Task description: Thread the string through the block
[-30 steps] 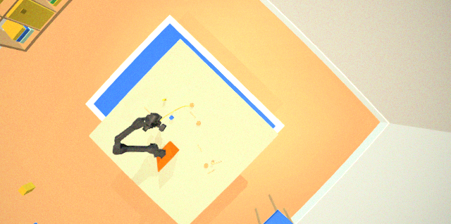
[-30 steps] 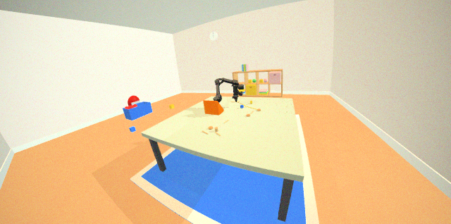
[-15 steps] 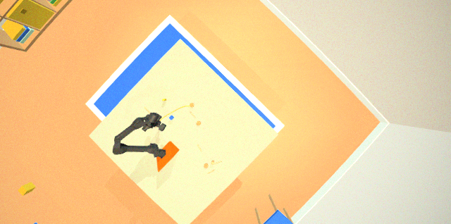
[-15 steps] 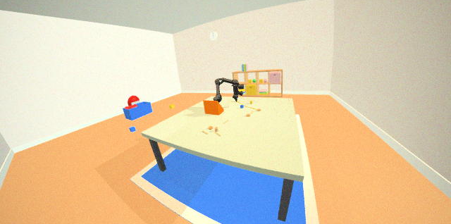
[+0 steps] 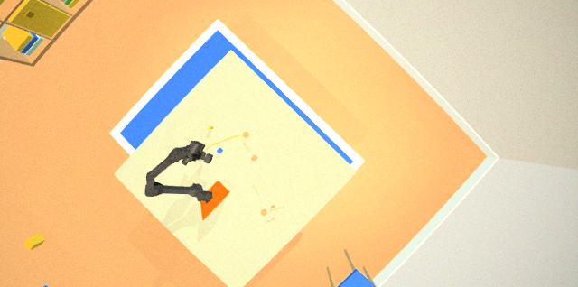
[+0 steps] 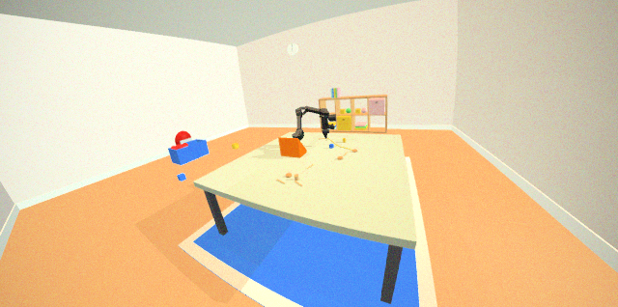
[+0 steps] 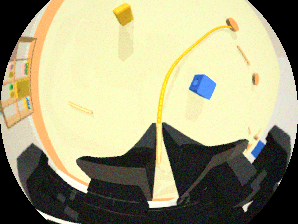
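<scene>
My gripper [image 5: 209, 159] [image 6: 326, 129] [image 7: 158, 125] is shut on the thin pale wooden stick [image 7: 160, 163] and holds it above the table [image 5: 289, 174] [image 6: 357, 201]. The yellow string [image 5: 228, 138] [image 7: 174, 63] runs in a curve from the stick to the round wooden button [image 5: 246, 134] [image 6: 353, 151] [image 7: 232, 24] lying on the table. A second small brown wooden piece [image 5: 254, 158] [image 6: 340, 156] [image 7: 254, 80] lies a little past the button. I cannot tell whether it is the block with the hole.
A small blue cube [image 5: 219, 151] [image 6: 331, 146] [image 7: 202, 87] lies just beside the gripper. A small yellow cube [image 5: 210, 127] [image 7: 123, 14] lies farther off. An orange wedge [image 5: 214, 199] [image 6: 291, 147] stands at the arm's base. Loose sticks and round pieces [image 5: 270, 210] [image 6: 292, 178] lie near the table's front.
</scene>
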